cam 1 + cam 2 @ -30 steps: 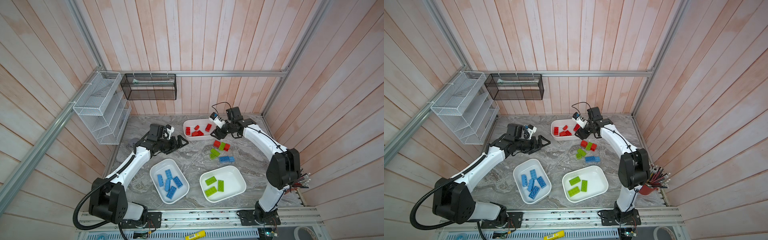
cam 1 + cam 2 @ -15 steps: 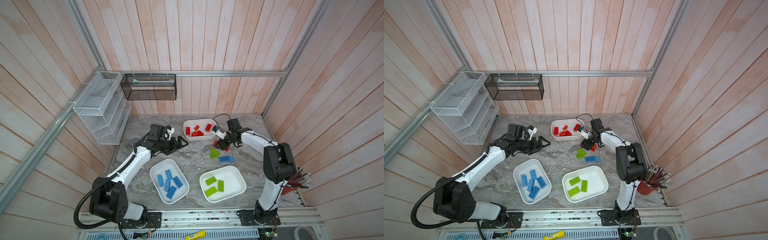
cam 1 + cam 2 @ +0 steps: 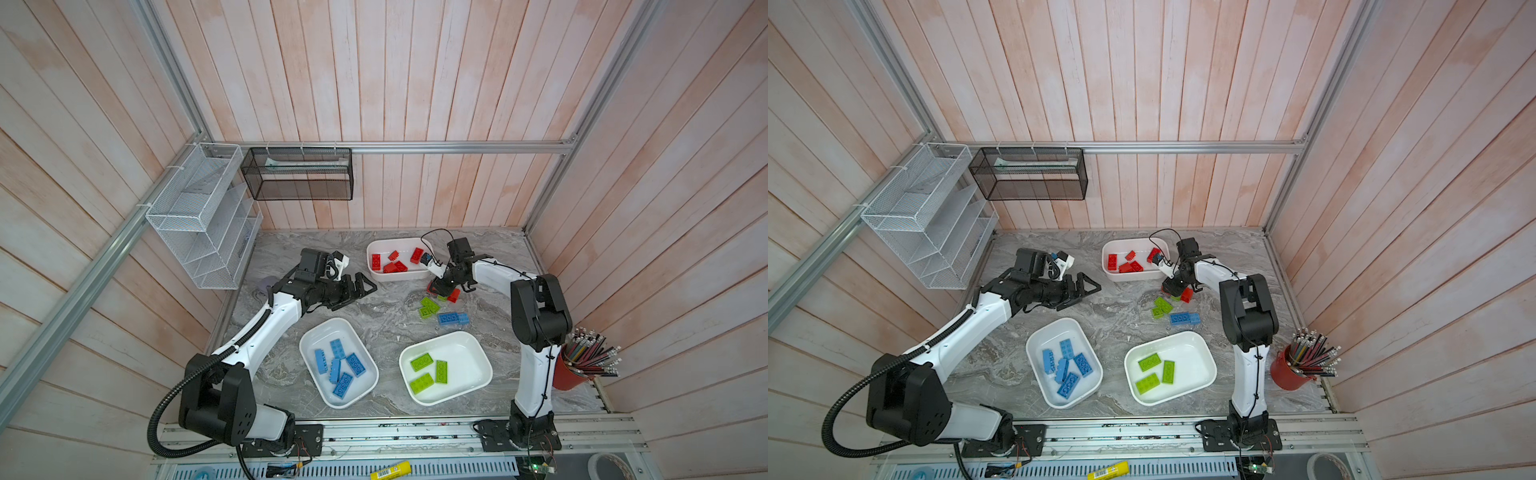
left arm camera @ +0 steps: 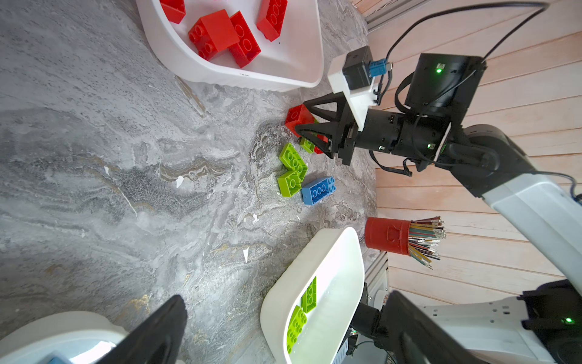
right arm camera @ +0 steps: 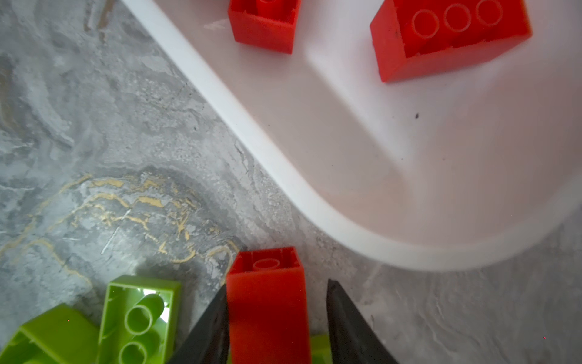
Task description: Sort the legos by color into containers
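Red brick [image 5: 266,302]: light, rigid, slick; pinch flat sides.
Right end effector [image 5: 277,283]: astride it, not clamped.
Left end effector [image 3: 365,288]: wide open, empty.

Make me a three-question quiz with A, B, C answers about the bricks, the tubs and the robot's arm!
1. Where does the tub of red bricks stand? A at the back; B front left; C front right.
2. How many green bricks lie in the front right tub? A one; B three; C six.
3. The jaws of the left gripper are: A open, empty; B shut on a blue brick; C shut on a green brick.
1 A: it sits nearest the back wall. 2 B: three show inside it in both top views. 3 A: wide apart, nothing between them.
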Motion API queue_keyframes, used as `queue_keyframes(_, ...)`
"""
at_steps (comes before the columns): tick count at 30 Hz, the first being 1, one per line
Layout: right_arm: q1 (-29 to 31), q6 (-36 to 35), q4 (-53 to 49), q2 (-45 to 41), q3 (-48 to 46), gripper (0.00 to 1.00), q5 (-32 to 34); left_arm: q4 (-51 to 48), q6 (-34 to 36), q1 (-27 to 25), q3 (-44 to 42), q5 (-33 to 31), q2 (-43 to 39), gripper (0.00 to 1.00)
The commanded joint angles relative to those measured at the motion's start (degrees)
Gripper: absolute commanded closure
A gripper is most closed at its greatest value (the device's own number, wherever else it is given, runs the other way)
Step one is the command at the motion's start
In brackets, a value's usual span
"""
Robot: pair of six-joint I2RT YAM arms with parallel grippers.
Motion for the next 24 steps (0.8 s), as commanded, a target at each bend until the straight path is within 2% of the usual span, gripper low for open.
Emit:
queue_keyframes(1, -0.08, -0.66, -0.62, 1.39, 1.02, 0.52, 0.56, -0.38, 1.23, 0.28, 0.13, 0.90, 0.45, 0.00)
queue_keyframes(3, 0.01, -0.69, -0.83, 1.88, 1.18, 0.52, 0.22, -0.34, 1.22, 0.30, 0.21, 0.91, 0.59, 0.00)
queue_keyframes(7, 0.78, -0.07, -0.24, 1.16, 1.22, 0.67, -0.55, -0.60, 1.37, 0.25, 0.61, 1.00, 0.92, 0.00)
queue_keyframes(12, 0.99, 0.73, -2.12, -3.74, 0.90, 0.77, -0.52, -1.29, 1.64, 0.25, 0.74, 0.90, 0.49, 0.00)
queue_keyframes(19, 1.02, 4.94, -1.72, -14.93, -1.11, 0.77, -6.52, 0.24, 0.03, 0.29, 1.79, 1.93, 0.20, 0.00)
queue_keyframes(22, 1.40, 6.20, 1.47, -14.51, 0.58, 0.77, -7.41, 1.95, -1.34, 0.25, 2.47, 2.79, 0.64, 0.00)
queue_keyframes(24, 1.53, 6.53, 1.50, -11.34, 4.60, 0.77, -7.35, 2.34, -1.83, 0.27, 3.08, 3.27, 1.20, 0.00)
